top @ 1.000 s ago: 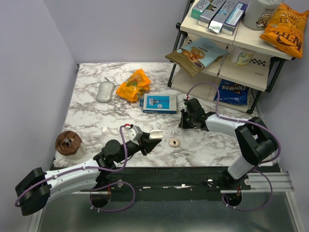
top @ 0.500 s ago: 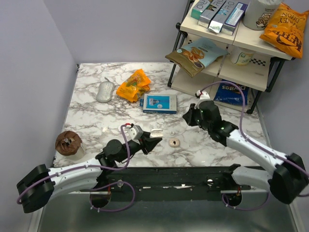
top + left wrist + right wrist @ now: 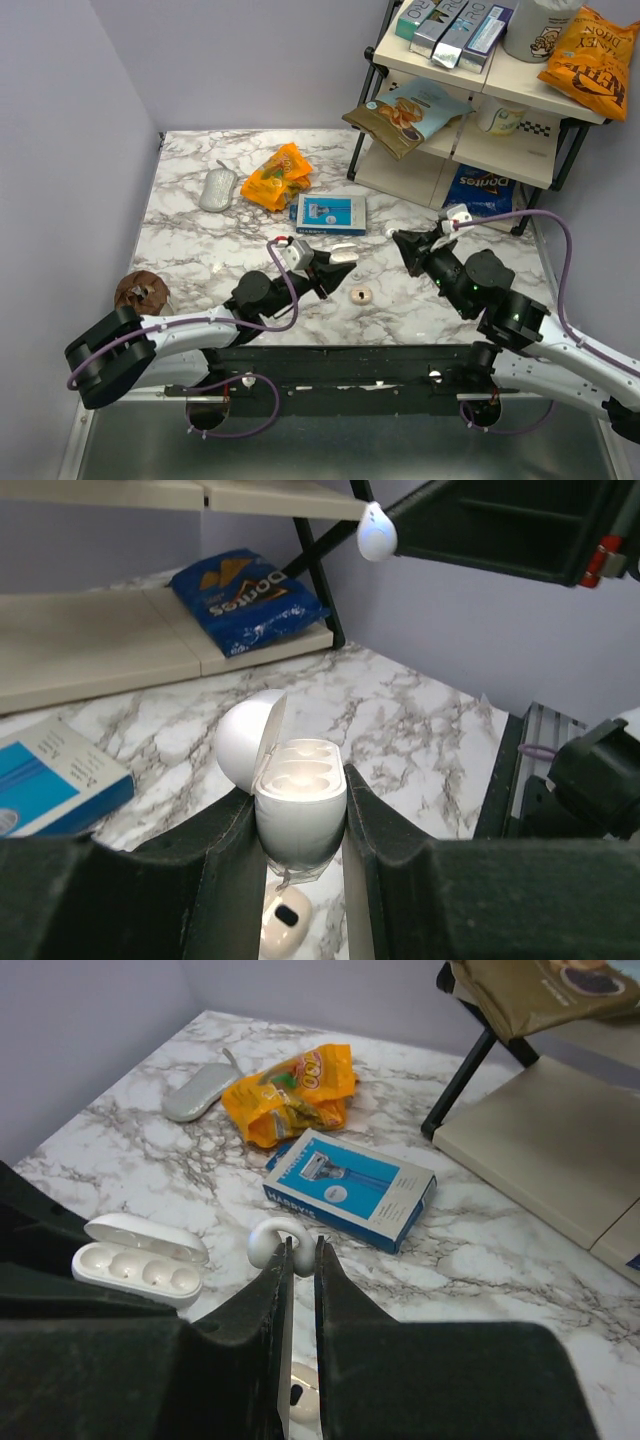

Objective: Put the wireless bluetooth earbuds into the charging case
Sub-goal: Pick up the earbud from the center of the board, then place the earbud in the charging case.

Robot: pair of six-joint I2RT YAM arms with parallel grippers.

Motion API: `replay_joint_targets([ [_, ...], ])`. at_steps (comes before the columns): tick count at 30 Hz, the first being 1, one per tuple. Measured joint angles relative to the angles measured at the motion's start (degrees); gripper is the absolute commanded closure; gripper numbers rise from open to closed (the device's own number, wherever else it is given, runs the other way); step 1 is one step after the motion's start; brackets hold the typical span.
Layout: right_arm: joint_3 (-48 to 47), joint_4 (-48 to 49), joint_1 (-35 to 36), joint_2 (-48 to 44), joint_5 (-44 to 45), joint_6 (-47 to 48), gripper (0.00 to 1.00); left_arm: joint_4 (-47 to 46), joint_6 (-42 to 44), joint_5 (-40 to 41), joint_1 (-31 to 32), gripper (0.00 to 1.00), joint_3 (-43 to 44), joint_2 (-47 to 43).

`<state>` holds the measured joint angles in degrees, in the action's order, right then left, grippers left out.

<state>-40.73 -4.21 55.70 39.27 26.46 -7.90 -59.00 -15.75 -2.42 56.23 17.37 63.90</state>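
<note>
Above the marble table (image 3: pixel 190 250), clamps left gripper (image 3: pixel 300 820) on the open charging case (image 3: pixel 298 785), pinches one earbud (image 3: pixel 270 1242) in right gripper (image 3: pixel 300 1252), near but apart. Delivery step, by the look; needs lining up over an empty well next.

White case (image 3: pixel 300 805) and earbud (image 3: pixel 267 1242), marbled table (image 3: pixel 195 250)

blue bag (image 3: pixel 481 190) on the lower shelf (image 3: pixel 410 175): brand "doritos" in white; appears inverted in the left wrist view. blue-and-white box (image 3: pixel 350 1188) on the table (image 3: pixel 200 250): "harry's" along its long side face. orange bag (image 3: pixel 590 50) on the top shelf (image 3: pixel 430 62): "honey dijon", inverted. cartons (image 3: pixel 455 25) beside it: lettering not legible.
</note>
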Motion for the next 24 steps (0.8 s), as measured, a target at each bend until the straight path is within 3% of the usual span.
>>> replay_joint_targets([
  [8, 0.1, 2.5, 8.3, 1.6, 8.2, 6.3, 0.99, -10.3, 1.4, -4.8, -2.6, 1.0, 5.6, 8.7],
  [24, -1.4, 6.3, 10.3, 4.1, 8.3, 3.8, 0.99, -14.5, 3.7, -9.3, -2.6, 1.0, 6.8, 18.6],
])
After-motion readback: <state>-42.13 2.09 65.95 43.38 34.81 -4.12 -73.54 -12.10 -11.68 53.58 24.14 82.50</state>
